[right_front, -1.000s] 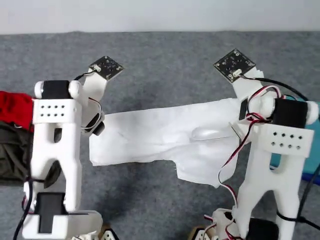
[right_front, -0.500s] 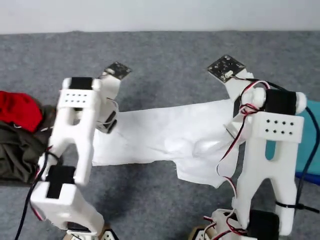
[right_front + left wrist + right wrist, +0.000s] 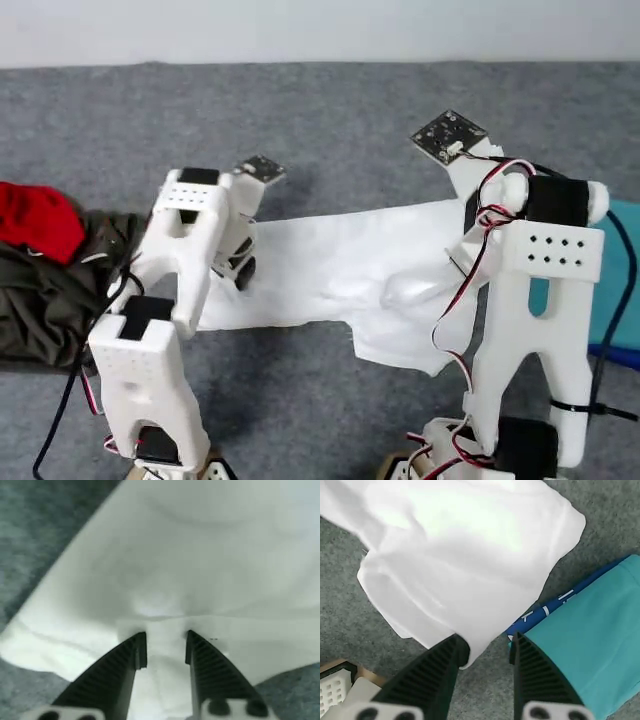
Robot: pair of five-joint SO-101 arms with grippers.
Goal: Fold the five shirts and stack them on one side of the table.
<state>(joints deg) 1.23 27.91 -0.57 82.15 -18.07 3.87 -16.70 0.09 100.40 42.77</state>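
A white shirt [image 3: 330,270] lies spread across the middle of the grey table. My left gripper [image 3: 240,268] stands over the shirt's left part, a little in from its edge. In the left wrist view its black fingers [image 3: 136,655] stand apart over the white shirt [image 3: 200,555]. My right gripper [image 3: 457,268] is at the shirt's right end, largely hidden beneath its own arm. In the right wrist view the white shirt [image 3: 460,555] drapes down between the right gripper [image 3: 487,652] fingers, which are part open.
A red garment [image 3: 35,220] and a dark one [image 3: 50,300] are heaped at the table's left edge. A teal shirt [image 3: 620,290] with a blue piece [image 3: 555,602] beside it lies at the right edge. Bare grey table [image 3: 330,130] stretches behind the shirt.
My left arm has swung to the right, coming down onto the shirt's left part. The right arm shifted slightly left and the cloth near it has bunched up.
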